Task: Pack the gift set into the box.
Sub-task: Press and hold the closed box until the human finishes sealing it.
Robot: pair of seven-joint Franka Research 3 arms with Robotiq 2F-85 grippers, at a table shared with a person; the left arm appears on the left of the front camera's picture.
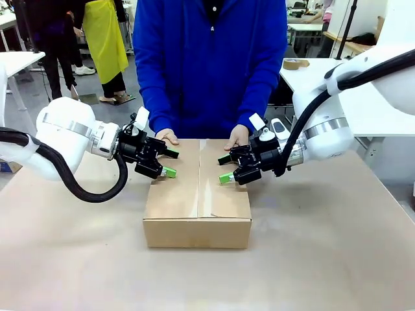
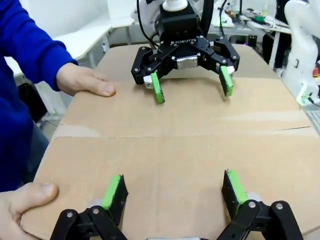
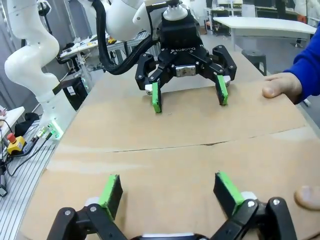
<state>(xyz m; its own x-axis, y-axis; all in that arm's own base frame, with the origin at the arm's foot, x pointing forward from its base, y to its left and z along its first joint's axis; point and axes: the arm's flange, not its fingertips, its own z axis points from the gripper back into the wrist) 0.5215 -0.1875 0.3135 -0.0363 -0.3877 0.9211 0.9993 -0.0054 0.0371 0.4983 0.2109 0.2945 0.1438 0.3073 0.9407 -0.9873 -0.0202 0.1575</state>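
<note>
box [image 1: 197,194] in the middle of tabletop [image 1: 78,259], flaps folded shut | left gripper [image 1: 170,162] and right gripper [image 1: 224,168] both spread, over its top from either side | risk: a flap springs up, or a gripper strikes a hand of the person [image 1: 167,136] resting on the far edge | hidden: gift set, probably under the flaps; contact of the grippers with the cardboard is unclear

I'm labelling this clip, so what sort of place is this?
Probably a robotics lab: white left arm and right arm at a cardboard carton, white worktables behind, a yellow emergency-stop box beside the table.
</note>
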